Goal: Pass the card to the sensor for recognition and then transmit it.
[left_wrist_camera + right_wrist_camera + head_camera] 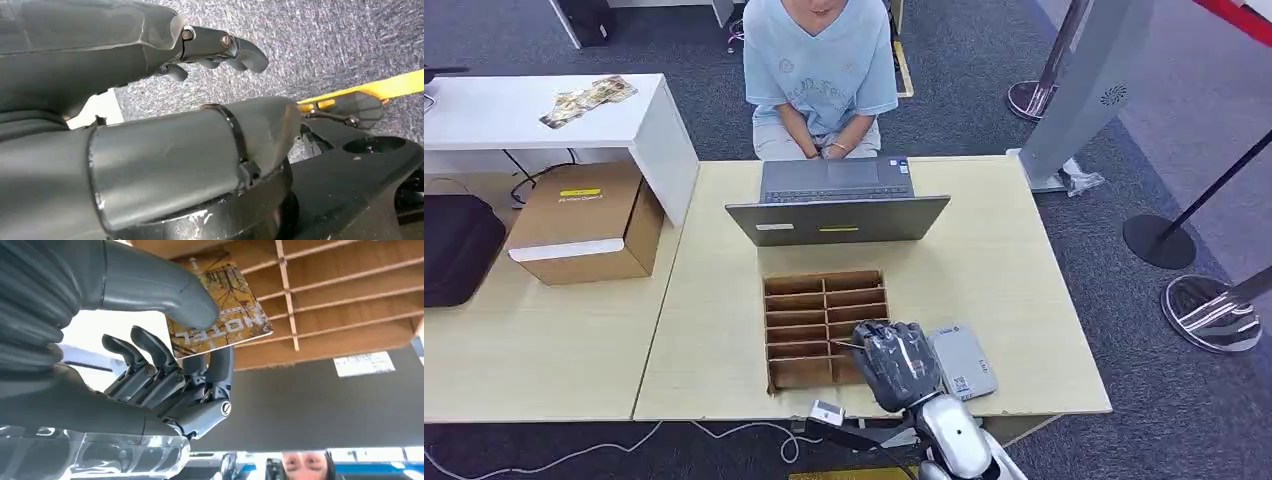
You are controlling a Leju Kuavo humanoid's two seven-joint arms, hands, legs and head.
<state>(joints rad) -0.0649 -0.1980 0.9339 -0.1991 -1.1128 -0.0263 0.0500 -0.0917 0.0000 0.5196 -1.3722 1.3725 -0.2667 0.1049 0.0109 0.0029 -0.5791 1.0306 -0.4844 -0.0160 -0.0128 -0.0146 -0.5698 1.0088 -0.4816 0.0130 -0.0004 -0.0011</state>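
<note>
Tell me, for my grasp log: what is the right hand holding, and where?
The card, pinched at one end between thumb and fingers of the right hand.

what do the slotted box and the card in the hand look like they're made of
Slotted box: looks like brown cardboard, matte, with thin interlocking dividers. Card pinched by the right hand: probably glossy plastic or coated paper, thin, flat, printed with a yellow picture.
</note>
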